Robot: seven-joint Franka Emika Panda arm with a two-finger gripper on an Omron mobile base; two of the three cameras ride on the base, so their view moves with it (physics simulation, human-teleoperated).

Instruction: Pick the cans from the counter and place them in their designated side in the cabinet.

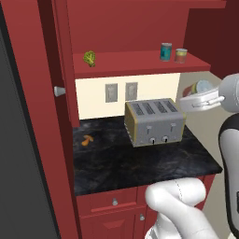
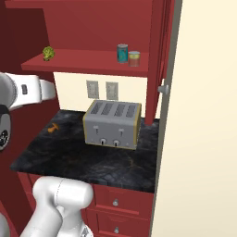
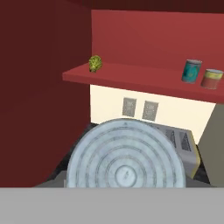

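Pincer: the pincer (image 1: 201,99) hangs in the air in front of the surface, above toaster height; its fingertips are hidden, but it sits closed around a can, at about the can's width.
Held can: the held can (image 3: 126,166) is clear of the surface. In the hand view its ringed silvery top faces the camera from very close. In the left base view it shows as a pale round top with a reddish and green side, just behind the white hand.
Surface: the black marbled surface (image 1: 140,163) has red drawer fronts (image 1: 114,201) with round silver knobs below it.
Toaster: a grey four-slot toaster (image 1: 154,121) stands on the right half of the surface, near the back wall, with its slots upward and its two knobs facing forward.
Orange item: a small curved orange item (image 1: 87,139) lies on the left part of the surface, well apart from the toaster.
Wall: two grey outlet plates (image 1: 111,92) sit side by side on the cream wall, behind and above the toaster.
Cabinet: the dark red cabinet (image 1: 121,23) is open above the surface; its flat shelf board (image 1: 135,63) runs across the width.
Teal can: the teal can (image 1: 165,51) stands upright at the right end of the shelf.
Red-and-yellow can: the red-and-yellow can (image 1: 181,55) stands upright just beside the teal can, on its right, and looks shorter.
Green lump: a green leafy lump (image 1: 89,58) sits at the left end of the shelf, well apart from both cans.
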